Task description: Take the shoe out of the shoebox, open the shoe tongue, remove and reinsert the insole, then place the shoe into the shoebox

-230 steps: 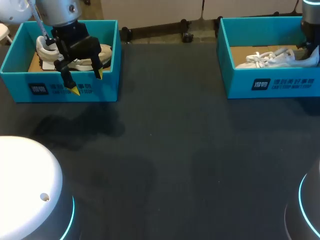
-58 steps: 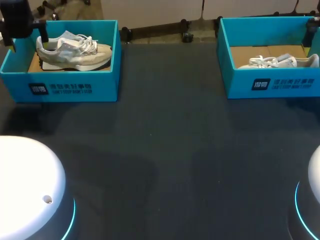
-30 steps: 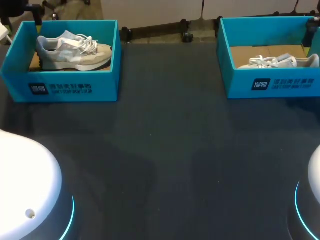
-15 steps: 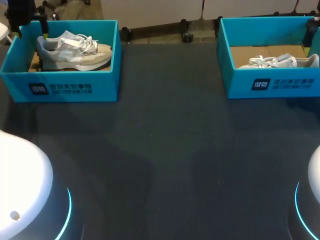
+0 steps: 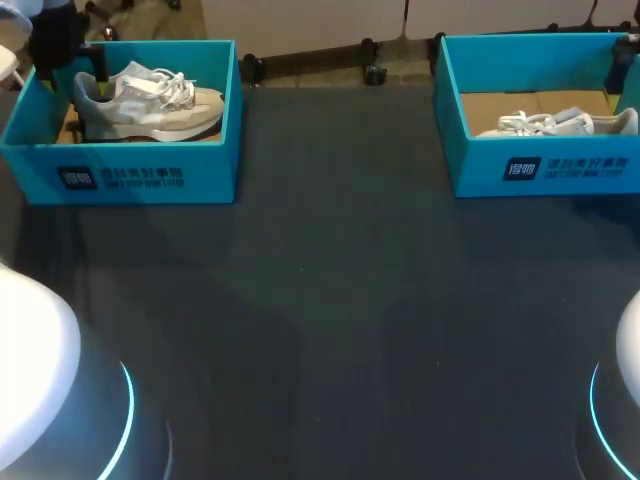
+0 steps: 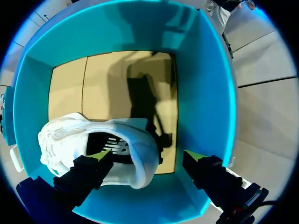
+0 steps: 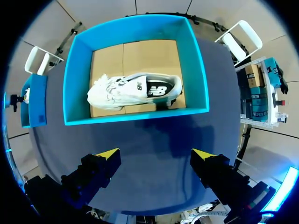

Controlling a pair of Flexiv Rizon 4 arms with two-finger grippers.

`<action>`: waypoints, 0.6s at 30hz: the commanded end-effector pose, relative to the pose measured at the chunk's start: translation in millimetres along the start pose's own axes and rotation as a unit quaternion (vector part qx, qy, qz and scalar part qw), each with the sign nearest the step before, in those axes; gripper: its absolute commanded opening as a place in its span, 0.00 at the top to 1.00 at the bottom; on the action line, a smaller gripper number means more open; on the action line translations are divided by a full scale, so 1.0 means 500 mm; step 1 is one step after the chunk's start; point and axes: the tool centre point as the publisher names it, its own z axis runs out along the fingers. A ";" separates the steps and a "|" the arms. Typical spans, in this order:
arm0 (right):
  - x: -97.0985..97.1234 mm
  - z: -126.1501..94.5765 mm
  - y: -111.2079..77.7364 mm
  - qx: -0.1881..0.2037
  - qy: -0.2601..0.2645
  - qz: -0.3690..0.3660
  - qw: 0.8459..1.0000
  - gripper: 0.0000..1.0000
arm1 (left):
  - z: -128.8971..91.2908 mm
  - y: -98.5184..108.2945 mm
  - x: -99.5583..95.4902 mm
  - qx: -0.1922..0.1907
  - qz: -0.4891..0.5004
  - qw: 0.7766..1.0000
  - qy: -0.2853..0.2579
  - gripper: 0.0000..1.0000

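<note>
Head view: two teal boxes stand well apart at the far side of the dark bench. The left shoebox holds the left shoe, a grey-and-beige trainer standing upright on its sole. The right shoebox holds the right shoe, a white trainer. The left arm comes in at the far left corner, over the heel end of the left shoebox.

Left wrist view: the left tool hangs inside the left shoebox with its fingers spread wide. The heel of the left shoe lies between them. One yellow tip sits at the shoe's collar (contact cannot be made out) and the other is near the box's corner wall. A cardboard liner covers the box floor.

Right wrist view: the right tool hovers high above the bench, fingers apart and holding nothing. Ahead of it is the right shoebox, with the right shoe standing on its sole.
</note>
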 end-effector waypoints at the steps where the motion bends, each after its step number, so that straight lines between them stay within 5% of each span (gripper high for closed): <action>1: 0.001 0.000 0.000 0.000 -0.001 0.000 1.000 0.00 | 0.026 0.031 0.001 0.015 0.002 1.000 -0.004 0.00; 8: 0.001 0.000 0.000 0.000 -0.001 0.000 1.000 0.00 | 0.042 0.032 -0.007 0.026 0.012 1.000 -0.009 0.00; 14: 0.001 0.000 0.000 0.000 -0.001 0.000 1.000 0.00 | 0.058 0.022 -0.010 0.038 0.015 0.999 -0.013 0.20; 18: 0.001 0.000 0.000 0.000 -0.001 0.000 1.000 0.00 | 0.065 0.021 -0.008 0.046 0.014 0.999 -0.015 0.24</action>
